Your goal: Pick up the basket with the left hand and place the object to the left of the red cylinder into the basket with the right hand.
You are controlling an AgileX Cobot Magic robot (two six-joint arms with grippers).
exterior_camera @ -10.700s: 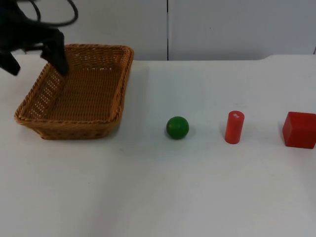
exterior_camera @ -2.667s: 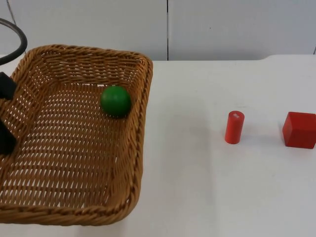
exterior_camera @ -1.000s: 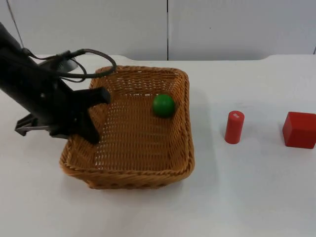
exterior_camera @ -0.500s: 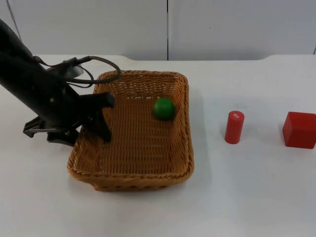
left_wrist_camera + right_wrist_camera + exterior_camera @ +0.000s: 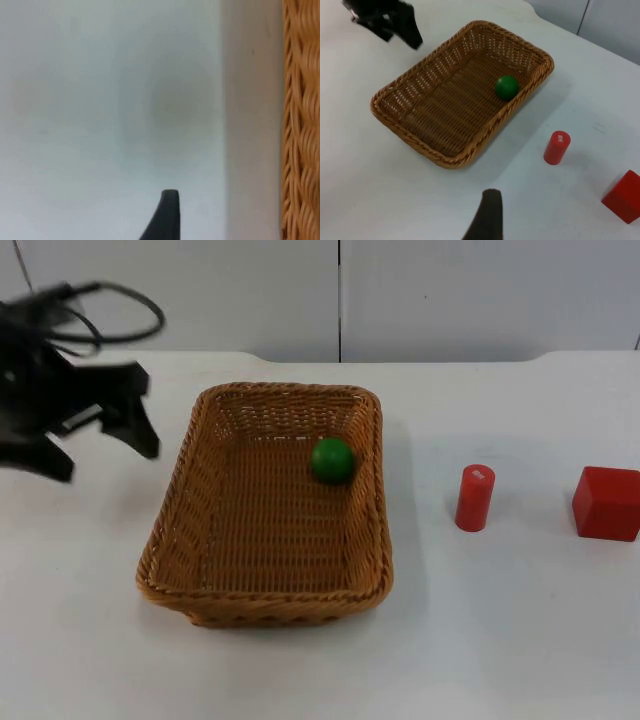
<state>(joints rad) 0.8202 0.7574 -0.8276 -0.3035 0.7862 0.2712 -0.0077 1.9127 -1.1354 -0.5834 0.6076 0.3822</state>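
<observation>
Blurring left pincer (image 5: pixel 105 445) hovers beside basket (image 5: pixel 200 530).

I find no text, brand, number or sign that I can read anywhere on the table. The one mark I notice is a small white patch on the top face of the red cylinder (image 5: pixel 475 497), standing between the basket and the red cube, and I cannot make out any characters in it from either view.
</observation>
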